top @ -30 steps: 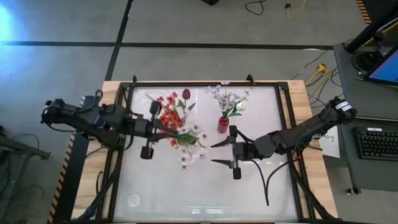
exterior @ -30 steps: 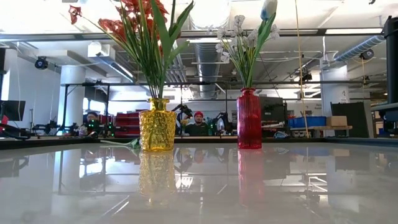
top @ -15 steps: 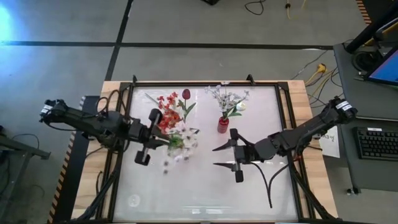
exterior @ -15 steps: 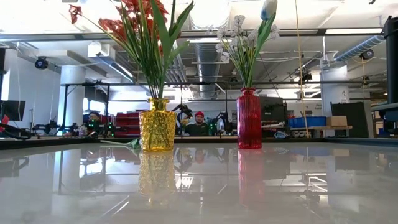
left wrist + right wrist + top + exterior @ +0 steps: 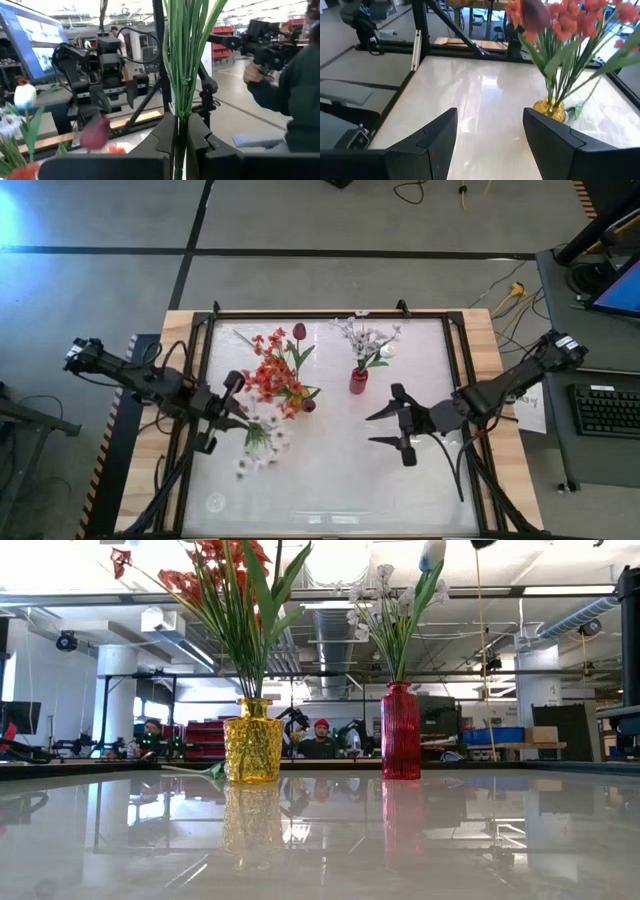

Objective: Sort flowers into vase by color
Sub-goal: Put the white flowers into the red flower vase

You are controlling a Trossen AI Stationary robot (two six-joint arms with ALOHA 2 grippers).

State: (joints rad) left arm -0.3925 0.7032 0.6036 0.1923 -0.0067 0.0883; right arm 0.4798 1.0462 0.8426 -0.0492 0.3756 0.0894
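Observation:
A yellow vase (image 5: 252, 740) holds red-orange sprays (image 5: 270, 373) and dark red tulips (image 5: 299, 331). To its right a red vase (image 5: 357, 383) holds white sprays and a white tulip bud (image 5: 387, 351). My left gripper (image 5: 236, 421) hangs just left of and nearer than the yellow vase, shut on a white small-blossom spray (image 5: 256, 446). My right gripper (image 5: 384, 427) is open over the white table top, right of and nearer than the red vase, with nothing between its fingers (image 5: 437, 135). It faces the yellow vase (image 5: 550, 110). My left gripper pinches the spray's bundled green stems (image 5: 180, 131) between its two fingers, near the stems' lower end. The fingers come in level from the table's left. The spray sticks out past the fingertips, its white blossoms (image 5: 250, 455) toward the near edge, lifted clear of the table.
A black rail (image 5: 457, 380) and a wooden border frame the white table top. Cables hang from both arms. A person (image 5: 295, 110) stands beyond the table's right side. A side desk with a keyboard (image 5: 605, 410) stands to the right.
My left gripper has drawn back toward the table's left and near edges and sunk a little, carrying the white spray away from the yellow vase's flowers. My right gripper has pulled back toward the table's right edge, still open.

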